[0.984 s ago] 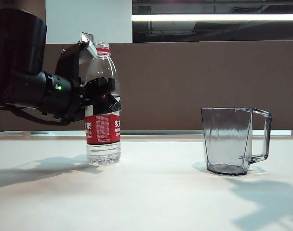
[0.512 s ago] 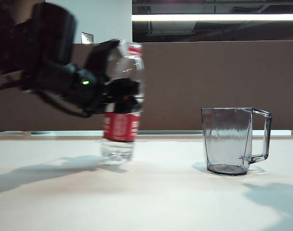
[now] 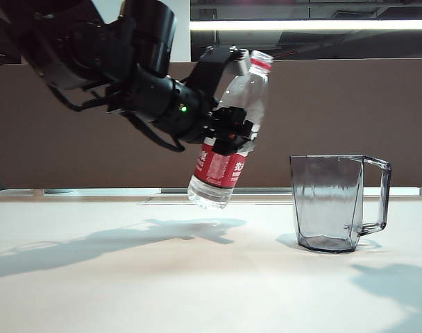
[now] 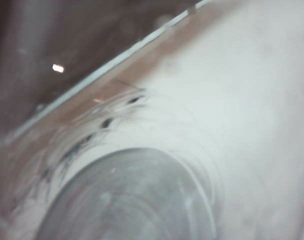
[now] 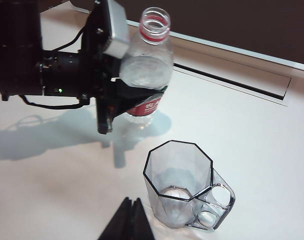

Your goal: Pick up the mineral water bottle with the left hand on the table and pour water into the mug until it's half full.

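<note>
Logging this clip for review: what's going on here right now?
The left end effector holds the uncapped mineral water bottle above the table, tilted with its mouth toward the mug. The bottle is short of the mug and no water is flowing. The right end effector, shut, is held high above the table.

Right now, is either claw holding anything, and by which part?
Left claw grips the mineral water bottle around its mid-body, just above the label, lifted off the table and tilted. Right claw is shut and holds nothing.
</note>
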Motion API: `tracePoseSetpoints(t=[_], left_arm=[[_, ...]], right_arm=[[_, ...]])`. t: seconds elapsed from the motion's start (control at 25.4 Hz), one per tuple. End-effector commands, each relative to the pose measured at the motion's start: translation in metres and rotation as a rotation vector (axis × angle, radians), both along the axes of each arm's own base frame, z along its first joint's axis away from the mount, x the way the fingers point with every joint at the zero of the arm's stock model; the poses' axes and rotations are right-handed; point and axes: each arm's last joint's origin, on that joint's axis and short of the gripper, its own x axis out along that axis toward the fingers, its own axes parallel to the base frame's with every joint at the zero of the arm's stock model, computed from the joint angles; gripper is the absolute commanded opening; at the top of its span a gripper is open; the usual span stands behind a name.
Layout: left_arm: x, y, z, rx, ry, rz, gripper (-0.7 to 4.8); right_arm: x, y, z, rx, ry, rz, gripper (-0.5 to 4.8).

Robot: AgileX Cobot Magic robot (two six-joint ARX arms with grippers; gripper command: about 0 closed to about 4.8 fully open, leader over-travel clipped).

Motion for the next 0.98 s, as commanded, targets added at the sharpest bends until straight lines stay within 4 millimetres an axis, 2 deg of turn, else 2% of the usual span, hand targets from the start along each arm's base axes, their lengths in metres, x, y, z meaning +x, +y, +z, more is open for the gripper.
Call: tracePoseSetpoints(t=[0.04, 0.31, 0.71, 0.98], left_arm=[[0.01, -0.009, 0.011, 0.031, -0.099, -0.022, 2.14], [-0.001, -0.031, 0.01, 0.247, -0.313, -0.137, 2.14], [-0.001, -0.032, 0.009, 0.364, -0.424, -0.169, 2.14], [0.003, -0.032, -0.003, 0.417, -0.447, -0.18, 2.14]], right_arm=[[-0.001, 0.0, 0.004, 0.015, -0.019, 0.002, -0.02], [-0.001, -0.001, 0.002, 0.004, -0.004, 0.002, -0.01], [-0.001, -0.001, 0.002, 0.003, -0.002, 0.002, -0.02], [-0.004, -0.003, 0.004, 0.012, -0.015, 0.002, -0.01]])
